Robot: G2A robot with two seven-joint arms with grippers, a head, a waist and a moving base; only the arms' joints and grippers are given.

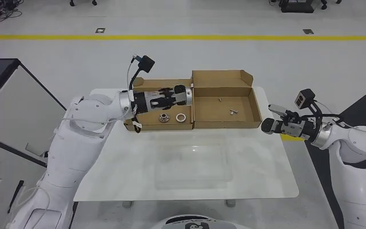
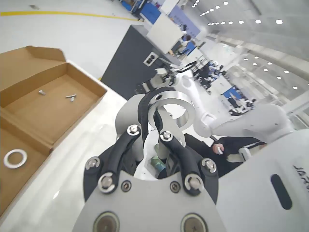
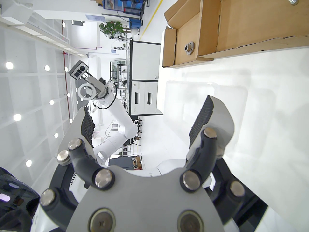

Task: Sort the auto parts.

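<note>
Left claw (image 2: 152, 117) grips a metal ring (image 2: 187, 119); right claw (image 3: 147, 107) gapes wide, empty.

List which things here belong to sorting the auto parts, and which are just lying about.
Job: ring in the left hand, washer, flange, bolts, left box, right box.
Lying about: clear tray, cabinet.
</note>
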